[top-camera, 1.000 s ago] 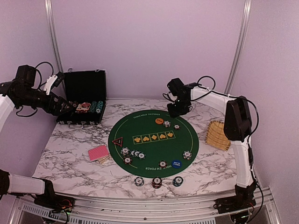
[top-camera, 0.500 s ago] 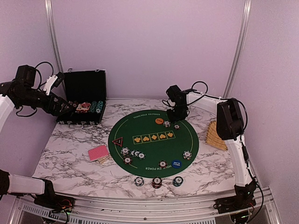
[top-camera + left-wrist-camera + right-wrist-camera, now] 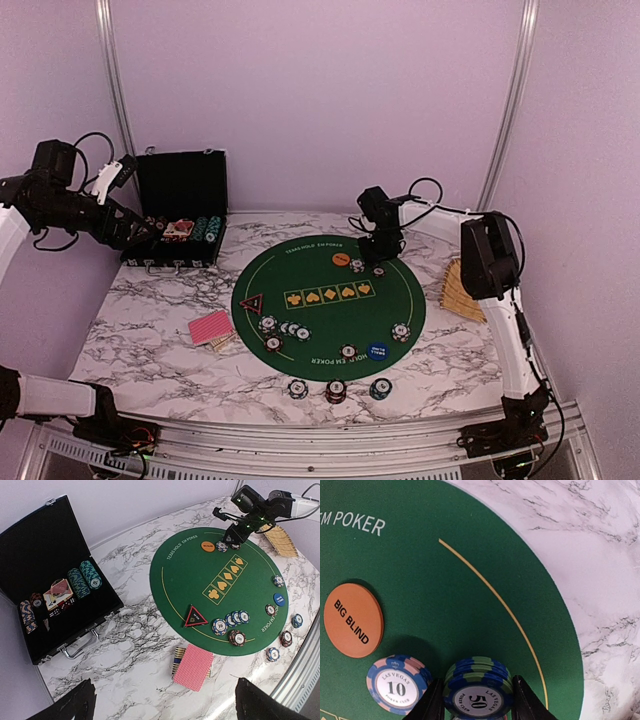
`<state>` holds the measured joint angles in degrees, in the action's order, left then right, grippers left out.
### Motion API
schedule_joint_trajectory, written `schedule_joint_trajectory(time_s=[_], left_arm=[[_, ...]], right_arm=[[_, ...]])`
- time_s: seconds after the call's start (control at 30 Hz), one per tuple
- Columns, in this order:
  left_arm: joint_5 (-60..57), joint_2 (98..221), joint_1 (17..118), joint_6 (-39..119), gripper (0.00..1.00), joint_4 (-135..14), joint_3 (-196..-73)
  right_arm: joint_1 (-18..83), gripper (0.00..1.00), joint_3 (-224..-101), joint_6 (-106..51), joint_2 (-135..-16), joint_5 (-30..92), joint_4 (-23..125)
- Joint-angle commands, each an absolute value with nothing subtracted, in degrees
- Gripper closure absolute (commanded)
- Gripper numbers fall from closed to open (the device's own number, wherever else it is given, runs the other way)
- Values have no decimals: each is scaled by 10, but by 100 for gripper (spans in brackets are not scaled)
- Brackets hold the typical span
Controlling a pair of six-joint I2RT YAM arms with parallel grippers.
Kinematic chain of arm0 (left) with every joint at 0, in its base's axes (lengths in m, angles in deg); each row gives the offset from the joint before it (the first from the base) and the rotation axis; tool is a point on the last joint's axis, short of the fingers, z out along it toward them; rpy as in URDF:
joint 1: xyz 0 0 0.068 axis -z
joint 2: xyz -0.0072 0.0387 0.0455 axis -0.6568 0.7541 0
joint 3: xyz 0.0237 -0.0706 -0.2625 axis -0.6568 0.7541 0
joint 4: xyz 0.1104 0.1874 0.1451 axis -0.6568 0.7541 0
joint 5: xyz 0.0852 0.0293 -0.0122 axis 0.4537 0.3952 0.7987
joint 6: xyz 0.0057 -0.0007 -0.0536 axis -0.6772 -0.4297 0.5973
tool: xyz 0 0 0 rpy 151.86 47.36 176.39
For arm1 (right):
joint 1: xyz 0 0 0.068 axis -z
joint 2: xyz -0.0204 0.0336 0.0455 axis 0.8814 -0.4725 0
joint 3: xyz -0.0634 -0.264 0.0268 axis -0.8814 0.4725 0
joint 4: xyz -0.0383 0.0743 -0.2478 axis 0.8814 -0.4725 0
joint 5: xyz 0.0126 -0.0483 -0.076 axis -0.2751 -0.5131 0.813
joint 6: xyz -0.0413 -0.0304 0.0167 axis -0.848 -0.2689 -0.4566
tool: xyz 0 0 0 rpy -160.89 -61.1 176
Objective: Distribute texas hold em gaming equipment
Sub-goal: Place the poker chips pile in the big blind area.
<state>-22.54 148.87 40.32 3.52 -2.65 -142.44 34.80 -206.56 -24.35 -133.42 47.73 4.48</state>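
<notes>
We are in a robotics lab test cell. Plain lilac walls box in a marble-patterned table. Bare aluminium posts rise at 11 and 1 o'clock. An extruded aluminium rail runs along 6 o'clock, where two white robot arms are bolted.
</notes>
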Motion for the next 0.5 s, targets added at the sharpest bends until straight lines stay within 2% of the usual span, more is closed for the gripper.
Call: schedule_joint_trajectory(time_s=[0.0, 0.13, 0.33, 0.47], left_arm=[[-224, 1476, 405, 27, 1, -8, -1422], [-223, 1476, 405, 26, 1, -7, -1423], [-225, 1476, 405, 26, 1, -7, -1426], [-225, 1474, 405, 26, 1, -6, -1426]], right_arm=[[354, 73, -2097, -236, -1353, 473, 56], [356, 69, -2104, -237, -1360, 471, 53], [358, 46, -2129, -240, -1356, 477, 38], [358, 35, -2148, -242, -1346, 482, 25]])
